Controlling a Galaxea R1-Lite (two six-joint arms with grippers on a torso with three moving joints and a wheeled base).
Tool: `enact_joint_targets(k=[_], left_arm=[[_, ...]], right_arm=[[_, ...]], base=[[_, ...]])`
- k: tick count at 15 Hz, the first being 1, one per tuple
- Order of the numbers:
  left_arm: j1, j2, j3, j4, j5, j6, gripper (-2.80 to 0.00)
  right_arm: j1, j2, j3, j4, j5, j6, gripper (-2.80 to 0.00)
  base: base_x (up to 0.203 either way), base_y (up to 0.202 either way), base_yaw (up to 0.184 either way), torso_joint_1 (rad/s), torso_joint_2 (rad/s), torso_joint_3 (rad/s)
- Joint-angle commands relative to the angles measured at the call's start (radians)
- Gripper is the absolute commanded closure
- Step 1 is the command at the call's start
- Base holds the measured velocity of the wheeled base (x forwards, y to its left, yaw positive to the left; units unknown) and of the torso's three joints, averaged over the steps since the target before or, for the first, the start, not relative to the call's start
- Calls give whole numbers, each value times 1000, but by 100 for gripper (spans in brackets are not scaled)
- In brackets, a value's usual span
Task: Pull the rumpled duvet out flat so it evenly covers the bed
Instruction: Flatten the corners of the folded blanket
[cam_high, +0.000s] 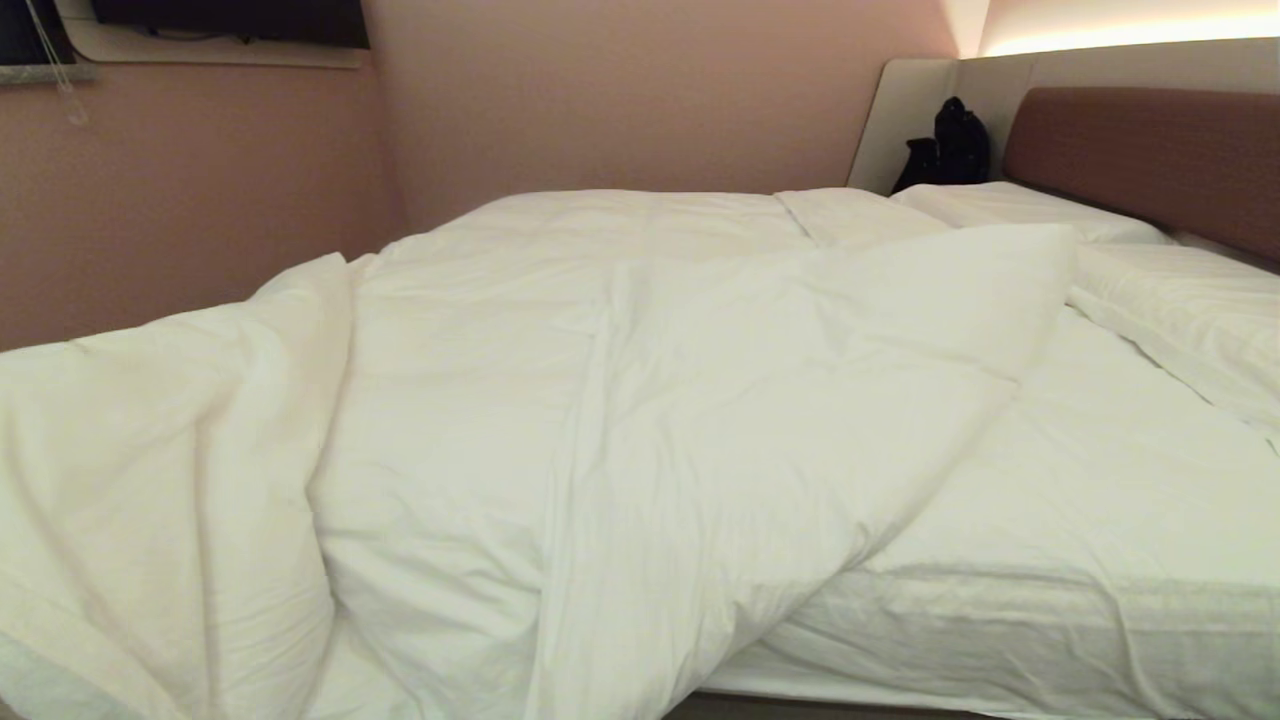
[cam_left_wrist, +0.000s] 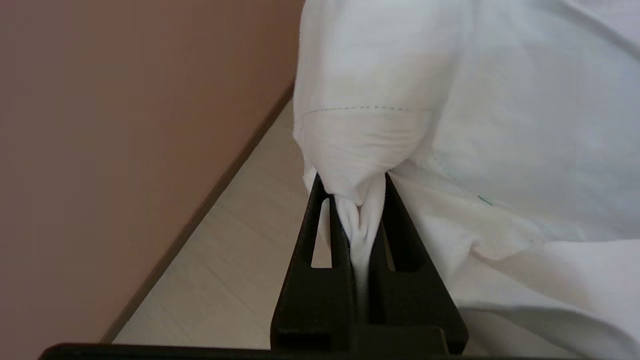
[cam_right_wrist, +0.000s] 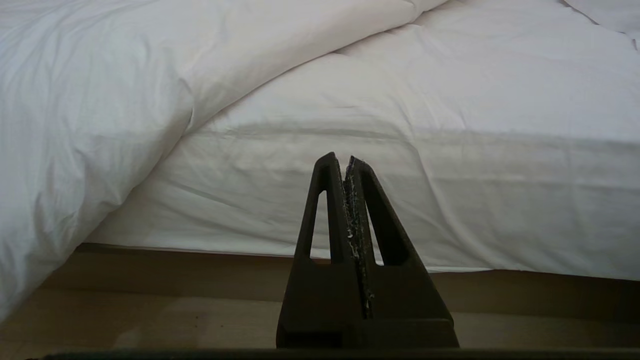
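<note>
The puffy white duvet (cam_high: 640, 380) lies rumpled across the bed (cam_high: 1100, 560), bunched toward the left and folded back diagonally, so the sheeted mattress shows at the right. In the left wrist view my left gripper (cam_left_wrist: 356, 182) is shut on a pinched fold of the duvet (cam_left_wrist: 380, 90), held out beyond the bed's side above the floor. My right gripper (cam_right_wrist: 345, 159) is shut with nothing in it, low in front of the mattress side (cam_right_wrist: 450, 200). Neither arm shows in the head view.
Two white pillows (cam_high: 1180, 300) lie by the reddish-brown headboard (cam_high: 1150, 150). A black bag (cam_high: 950, 145) sits at the far corner. A pink wall (cam_left_wrist: 125, 125) runs close along the left side, with a narrow strip of pale floor (cam_left_wrist: 240, 250) beside it.
</note>
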Motion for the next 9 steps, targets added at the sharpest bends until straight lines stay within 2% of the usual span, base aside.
enact_joint_targets(k=[1,7,9], left_arm=[[53,124,-33,-39,0,-2,0],[203,278,-205,-60,0,-127,0],[255,301,-266,-60,-8,-136,0]], right_arm=[[0,1,0,0,0,0,0],[0,1,0,0,0,0,0],[0,1,0,0,0,0,0]], base=[[0,0,0,0,0,0],[0,0,0,0,0,0],[0,0,0,0,0,0]])
